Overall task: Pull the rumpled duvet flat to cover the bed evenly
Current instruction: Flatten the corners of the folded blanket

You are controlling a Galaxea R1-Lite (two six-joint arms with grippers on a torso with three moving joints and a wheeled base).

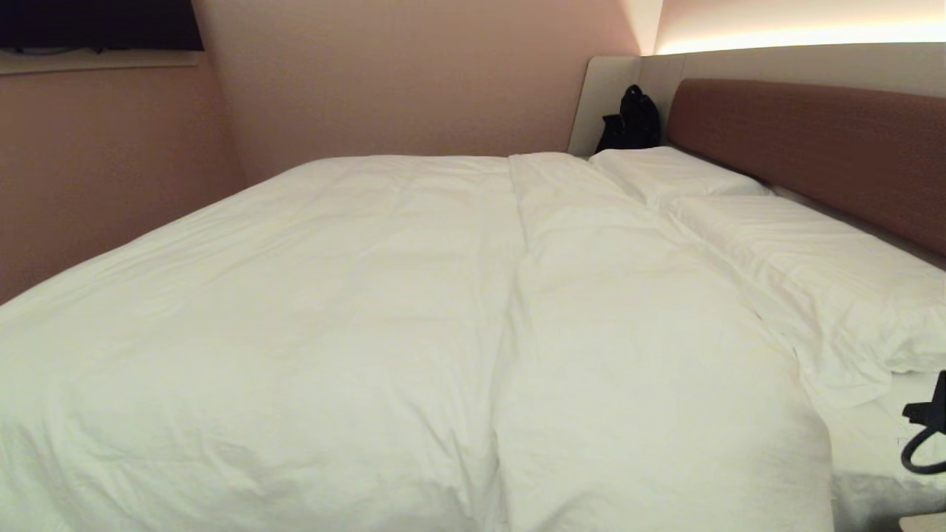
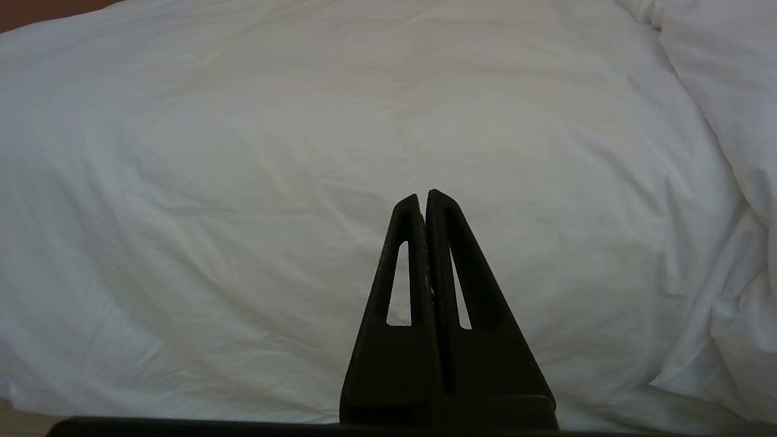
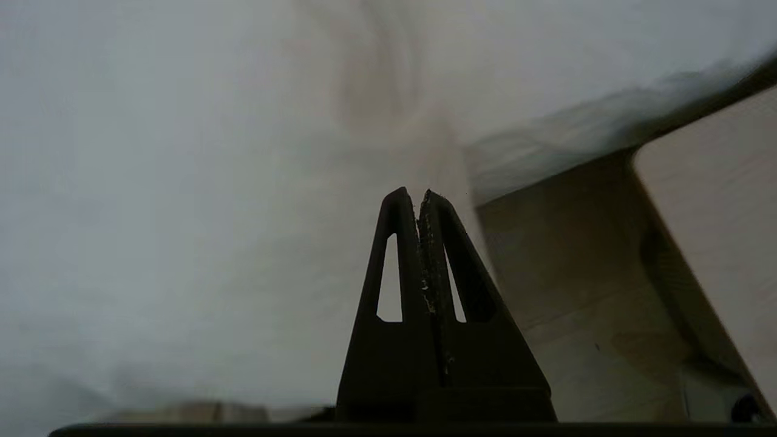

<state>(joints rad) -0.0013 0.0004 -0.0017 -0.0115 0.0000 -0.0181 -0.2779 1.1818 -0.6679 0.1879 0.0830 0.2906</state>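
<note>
The puffy white duvet (image 1: 414,318) lies spread over most of the bed, with a long crease running from the far edge to the near edge. The bed shows its reddish-brown headboard (image 1: 813,148) and a strip of bare sheet (image 1: 876,443) at the near right. My left gripper (image 2: 424,197) is shut on nothing and hangs low before the duvet's side (image 2: 303,182). My right gripper (image 3: 413,194) is shut and empty, facing the white bedding (image 3: 182,212) near the bed's corner. In the head view only a black part of my right arm (image 1: 930,428) shows, at the right edge.
Two white pillows (image 1: 798,251) (image 1: 665,170) lie along the headboard. A black bag (image 1: 632,118) stands in the far corner beside the bed. A dark screen (image 1: 96,22) hangs on the left wall. A pale wooden surface (image 3: 576,285) and a beige panel (image 3: 716,200) flank the right gripper.
</note>
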